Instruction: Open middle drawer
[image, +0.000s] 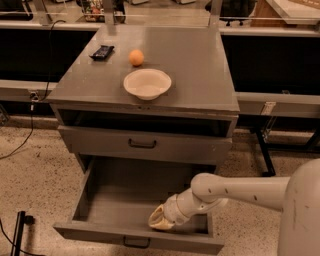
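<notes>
The middle drawer (135, 239) is pulled far out of the grey cabinet, with its small dark bar handle on the front panel and its inside bare. My gripper (161, 220) reaches down into this drawer at its front right, close against the inside of the front panel. My white arm (235, 190) comes in from the right. The drawer above (142, 144) has a taller front and a dark handle, and a dark gap shows over it. The lowest drawer is hidden under the open one.
On the cabinet top (200, 75) stand a white bowl (147, 83), an orange (136, 57) and a dark flat object (101, 52). A black cable (30, 130) runs down to the speckled floor at left. Dark benches flank the cabinet.
</notes>
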